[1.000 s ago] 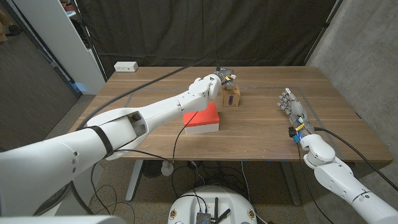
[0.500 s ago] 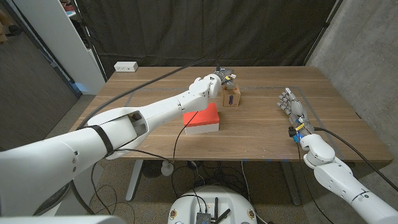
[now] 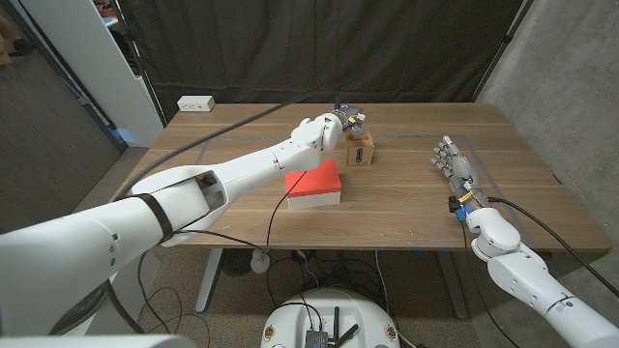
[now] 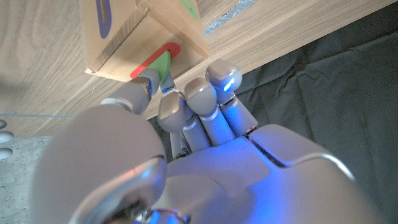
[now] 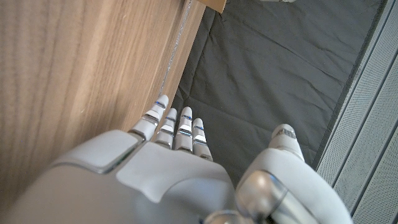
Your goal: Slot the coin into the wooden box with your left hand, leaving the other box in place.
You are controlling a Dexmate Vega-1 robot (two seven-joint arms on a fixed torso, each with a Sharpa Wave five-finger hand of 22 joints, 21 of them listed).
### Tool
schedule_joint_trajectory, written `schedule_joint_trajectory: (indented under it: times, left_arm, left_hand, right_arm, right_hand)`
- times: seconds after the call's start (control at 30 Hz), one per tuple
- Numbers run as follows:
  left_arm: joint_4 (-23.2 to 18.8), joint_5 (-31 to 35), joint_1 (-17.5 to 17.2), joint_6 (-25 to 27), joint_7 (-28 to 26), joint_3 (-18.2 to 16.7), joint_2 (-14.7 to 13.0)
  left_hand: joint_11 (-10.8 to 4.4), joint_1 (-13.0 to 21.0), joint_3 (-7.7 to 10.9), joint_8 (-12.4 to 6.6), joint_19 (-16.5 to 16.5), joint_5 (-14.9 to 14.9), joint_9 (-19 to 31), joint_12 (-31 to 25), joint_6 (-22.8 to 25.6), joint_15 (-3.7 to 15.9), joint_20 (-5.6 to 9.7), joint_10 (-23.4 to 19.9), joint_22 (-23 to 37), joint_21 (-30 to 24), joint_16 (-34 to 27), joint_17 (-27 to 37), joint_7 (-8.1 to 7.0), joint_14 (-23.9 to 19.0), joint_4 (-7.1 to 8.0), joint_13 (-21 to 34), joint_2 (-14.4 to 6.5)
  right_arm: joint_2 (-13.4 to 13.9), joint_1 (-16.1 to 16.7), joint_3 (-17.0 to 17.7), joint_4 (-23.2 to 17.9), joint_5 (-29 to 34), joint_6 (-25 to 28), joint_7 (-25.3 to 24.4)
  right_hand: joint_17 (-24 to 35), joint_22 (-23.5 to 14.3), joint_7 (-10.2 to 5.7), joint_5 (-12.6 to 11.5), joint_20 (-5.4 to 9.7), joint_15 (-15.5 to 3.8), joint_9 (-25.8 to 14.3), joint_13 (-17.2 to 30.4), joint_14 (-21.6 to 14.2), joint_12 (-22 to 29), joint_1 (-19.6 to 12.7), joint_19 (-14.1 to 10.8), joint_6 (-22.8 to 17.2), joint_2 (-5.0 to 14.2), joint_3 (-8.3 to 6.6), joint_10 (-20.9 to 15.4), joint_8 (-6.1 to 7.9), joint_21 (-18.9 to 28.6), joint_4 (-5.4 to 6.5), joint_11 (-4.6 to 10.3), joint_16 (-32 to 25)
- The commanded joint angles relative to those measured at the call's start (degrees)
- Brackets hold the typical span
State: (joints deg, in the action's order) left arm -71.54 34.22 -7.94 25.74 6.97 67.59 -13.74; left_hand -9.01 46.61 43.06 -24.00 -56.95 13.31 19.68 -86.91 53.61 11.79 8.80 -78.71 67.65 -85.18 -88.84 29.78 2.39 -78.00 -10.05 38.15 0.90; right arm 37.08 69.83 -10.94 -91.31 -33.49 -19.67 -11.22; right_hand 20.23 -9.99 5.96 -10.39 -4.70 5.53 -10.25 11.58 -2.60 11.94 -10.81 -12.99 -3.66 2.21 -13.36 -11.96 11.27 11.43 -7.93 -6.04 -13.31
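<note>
The small wooden box (image 3: 360, 150) stands at the table's back middle; the left wrist view shows its face (image 4: 124, 37) with coloured slots. My left hand (image 3: 336, 126) hovers just over the box's top, fingers curled. In the left wrist view that hand (image 4: 186, 118) pinches a green coin (image 4: 163, 65) at its fingertips, with the coin's edge at a red-rimmed slot (image 4: 155, 55). How deep the coin sits I cannot tell. My right hand (image 3: 455, 166) hovers over the table to the right, fingers straight, holding nothing; the right wrist view shows it (image 5: 174, 155) above bare wood.
A red box on a white base (image 3: 314, 184) sits just in front of the wooden box, under my left forearm. A white power strip (image 3: 195, 102) lies at the back left corner. A black cable (image 3: 232, 130) runs along my left arm.
My left hand has shifted very slightly left over the wooden box. The boxes and my right hand have not moved.
</note>
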Motion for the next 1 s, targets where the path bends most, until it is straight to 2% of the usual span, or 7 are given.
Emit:
schedule_joint_trajectory:
  times: [0.03,0.53,1.0]
  left_arm:
    - [-1.03,-0.26,-0.01,-0.55,1.69,-0.41,-0.78]
    - [-1.65,-0.67,-0.33,-1.05,2.18,-1.05,-1.30]
    - [-2.79,-0.27,-0.52,-0.65,1.49,-1.65,-1.74]
  left_hand:
    - [-0.26,0.02,-0.16,0.61,-0.59,0.40,-0.25,-0.08,0.54,0.21,3.26,-0.23,0.15,0.23,0.35,-0.25,0.69,-0.31,-0.16,0.09,0.53]
    - [-0.47,-1.03,-0.54,3.23,-0.90,0.60,-1.44,0.13,-0.37,0.23,3.18,-0.16,-0.03,0.78,0.38,0.10,0.68,-0.55,0.20,0.14,0.77]
    - [-0.72,-2.45,-0.46,4.49,-1.19,0.68,-2.14,-0.08,0.21,0.22,3.24,-0.19,0.15,1.24,0.58,0.07,0.75,-0.70,0.21,0.70,0.85]
  right_arm:
    - [-0.12,-0.04,-0.27,-0.65,0.29,0.20,-0.42]
    - [0.08,0.06,-0.28,-1.25,0.53,0.60,-0.68]
    - [-0.18,0.06,-0.30,-0.93,0.62,0.12,-0.65]
  right_hand:
    - [0.02,-0.16,0.14,0.12,-0.15,0.13,-0.33,0.19,-0.23,-0.03,-0.57,-0.26,-0.22,-0.16,0.10,-0.74,0.01,0.01,-0.12,-0.01,-0.06]
    - [0.02,-0.16,0.25,0.13,-0.17,0.21,-0.33,0.19,-0.27,-0.02,-0.73,-0.29,-0.31,-0.08,0.02,-0.80,0.04,0.02,-0.17,-0.04,-0.06]
    - [0.02,-0.16,0.26,0.14,-0.20,0.12,-0.33,0.19,-0.25,0.00,-0.81,-0.30,-0.37,-0.06,0.00,-0.90,0.04,0.02,-0.19,-0.08,-0.04]
